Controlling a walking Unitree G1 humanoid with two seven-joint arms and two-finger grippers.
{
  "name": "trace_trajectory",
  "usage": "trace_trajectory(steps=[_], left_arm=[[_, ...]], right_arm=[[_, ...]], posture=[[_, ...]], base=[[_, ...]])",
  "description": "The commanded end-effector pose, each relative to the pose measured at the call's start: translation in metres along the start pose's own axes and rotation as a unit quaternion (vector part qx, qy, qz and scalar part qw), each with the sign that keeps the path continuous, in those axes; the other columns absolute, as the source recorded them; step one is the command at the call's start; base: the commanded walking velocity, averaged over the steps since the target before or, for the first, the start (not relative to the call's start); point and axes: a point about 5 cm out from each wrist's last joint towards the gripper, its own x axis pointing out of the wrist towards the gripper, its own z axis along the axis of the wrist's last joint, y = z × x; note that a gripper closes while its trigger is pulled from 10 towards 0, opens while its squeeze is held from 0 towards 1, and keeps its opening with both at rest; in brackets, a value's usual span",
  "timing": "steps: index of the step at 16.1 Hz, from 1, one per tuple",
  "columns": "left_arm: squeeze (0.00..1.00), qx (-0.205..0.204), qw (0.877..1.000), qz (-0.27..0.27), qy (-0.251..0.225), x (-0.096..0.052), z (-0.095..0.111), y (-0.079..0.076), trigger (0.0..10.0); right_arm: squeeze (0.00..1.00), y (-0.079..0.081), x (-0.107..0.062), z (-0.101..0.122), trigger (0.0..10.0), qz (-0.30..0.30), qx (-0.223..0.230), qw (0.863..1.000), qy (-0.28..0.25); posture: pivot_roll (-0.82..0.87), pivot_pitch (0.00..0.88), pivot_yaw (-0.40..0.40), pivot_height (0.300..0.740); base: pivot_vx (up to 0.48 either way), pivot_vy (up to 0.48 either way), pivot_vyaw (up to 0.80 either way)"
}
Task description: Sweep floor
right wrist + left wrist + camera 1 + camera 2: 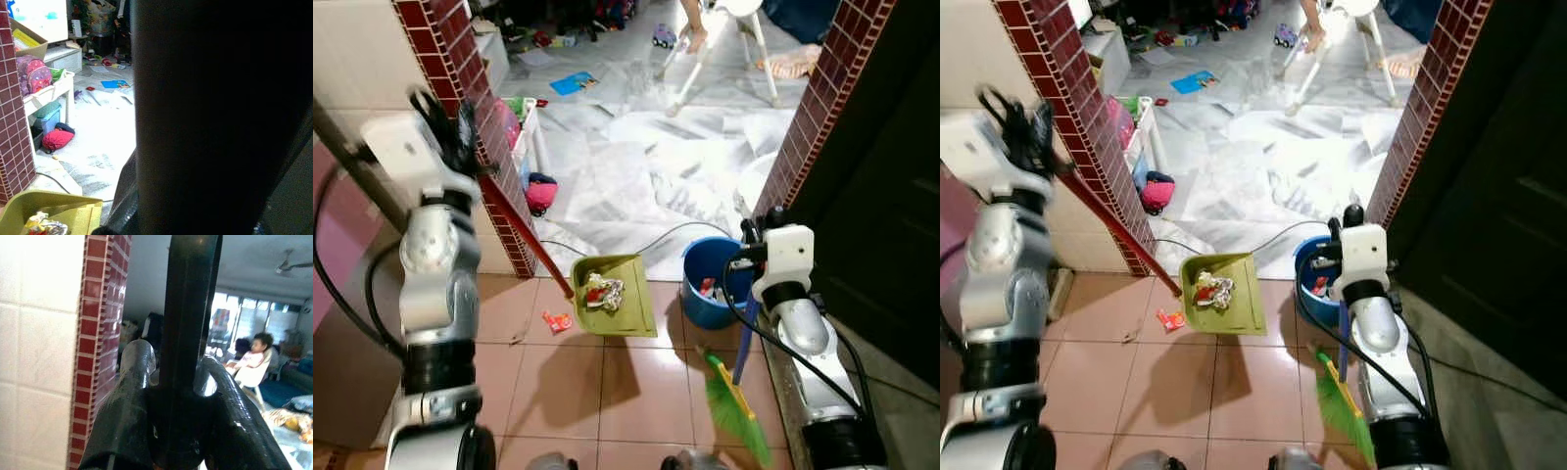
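The left gripper [445, 122] pinches the red handle [514, 217] of the loaded dustpan [612, 294]; the right gripper [751, 233], seemingly clamped, holds the broom [736, 397]. Judged next: tip the dustpan right into the blue bucket [715, 279], then sweep up the red scrap [557, 320] on its left

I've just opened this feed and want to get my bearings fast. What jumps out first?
A green dustpan held above the pink tiles in the doorway, with crumpled wrappers in it, its red handle running up to the left gripper. Beside it on the robot's right stands a blue bucket, and the right gripper holds a broom with green bristles. One red scrap lies on the tiles left of the pan.
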Motion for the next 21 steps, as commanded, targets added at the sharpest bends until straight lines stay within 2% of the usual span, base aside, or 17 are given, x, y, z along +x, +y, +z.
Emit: trace_trajectory(steps=[1, 3, 5, 6, 10, 14, 16, 21], left_arm=[[0.0, -0.017, 0.999, -0.005, -0.048, 0.007, 0.021, -0.005, 10.0], [0.0, -0.033, 0.998, -0.009, -0.06, 0.008, 0.025, -0.014, 10.0], [0.0, -0.049, 0.996, 0.001, -0.072, 0.012, 0.031, -0.015, 10.0], [0.0, -0.06, 0.994, 0.004, -0.089, 0.019, 0.042, -0.015, 10.0], [0.0, -0.066, 0.991, 0.003, -0.117, 0.027, 0.06, -0.014, 10.0], [0.0, -0.067, 0.992, 0.006, -0.111, 0.028, 0.055, -0.013, 10.0], [0.0, -0.069, 0.993, 0.001, -0.099, 0.027, 0.05, -0.017, 10.0], [0.0, -0.042, 0.994, -0.004, -0.099, 0.027, 0.046, -0.021, 10.0]], right_arm=[[0.0, -0.001, 0.003, 0.003, 10.0, 0.0, -0.001, 1.0, -0.008], [0.0, -0.002, 0.002, 0.002, 10.0, -0.001, -0.003, 1.0, -0.007], [0.0, -0.003, 0.001, 0.001, 10.0, -0.001, -0.004, 1.0, -0.005], [0.0, -0.002, 0.0, 0.0, 10.0, 0.002, -0.005, 1.0, -0.002], [0.0, -0.001, 0.0, -0.001, 10.0, 0.005, -0.006, 1.0, -0.001], [0.0, 0.001, -0.001, -0.002, 10.0, 0.01, -0.005, 1.0, -0.001], [0.0, 0.001, -0.001, -0.002, 10.0, 0.012, -0.005, 1.0, -0.001], [0.0, 0.003, -0.001, -0.003, 10.0, 0.016, -0.005, 1.0, -0.001]], posture=[[-0.07, 0.0, 0.039, 0.74], [-0.08, 0.0, 0.044, 0.74], [-0.08, 0.0, 0.043, 0.74], [-0.08, 0.0, 0.043, 0.74], [-0.08, 0.0, 0.042, 0.74], [-0.08, 0.0, 0.045, 0.74], [-0.08, 0.0, 0.046, 0.74], [-0.08, 0.0, 0.048, 0.74]], base=[[0.0, 0.0, -0.8], [0.174, 0.0, -0.8], [0.364, 0.0, -0.8], [0.364, 0.0, -0.8], [0.442, 0.0, -0.8], [0.467, 0.0, -0.63], [0.431, 0.0, 0.0], [0.0, 0.0, 0.0]])
